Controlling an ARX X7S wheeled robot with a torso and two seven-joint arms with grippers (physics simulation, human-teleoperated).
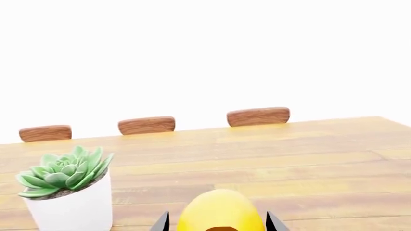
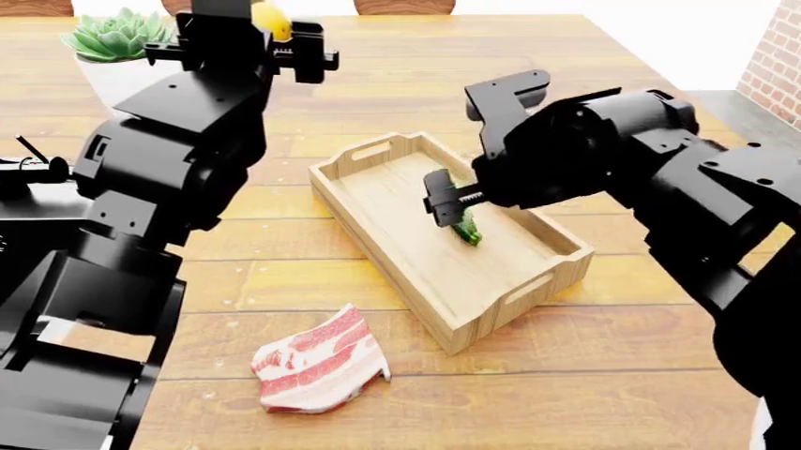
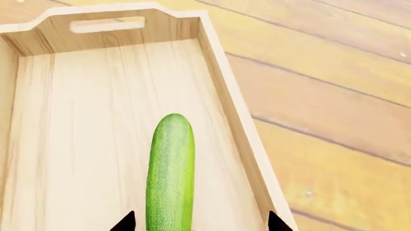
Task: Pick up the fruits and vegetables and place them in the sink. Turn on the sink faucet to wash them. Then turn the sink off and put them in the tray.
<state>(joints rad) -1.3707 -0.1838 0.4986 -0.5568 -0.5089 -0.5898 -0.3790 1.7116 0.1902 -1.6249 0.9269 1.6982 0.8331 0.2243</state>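
A yellow lemon [image 1: 220, 209] sits between the fingers of my left gripper [image 1: 218, 223], held up above the far left of the wooden table; the head view has the lemon [image 2: 269, 19] at the gripper's tip. A green cucumber [image 3: 170, 168] lies lengthwise in the light wooden tray [image 3: 234, 115]. My right gripper [image 3: 200, 224] hangs open over it, with a wide gap on one side only. The head view puts the cucumber [image 2: 467, 231] mid-tray [image 2: 371, 150]. The sink is partly hidden behind my left arm, but its faucet is in view.
A white pot with a green succulent [image 1: 70, 202] stands beside the lemon, and shows at the table's far left [image 2: 113, 37]. A bacon slab [image 2: 319, 361] lies near the front edge. Chair backs [image 1: 146, 125] line the far side. A brick wall [image 2: 776, 47] is at the right.
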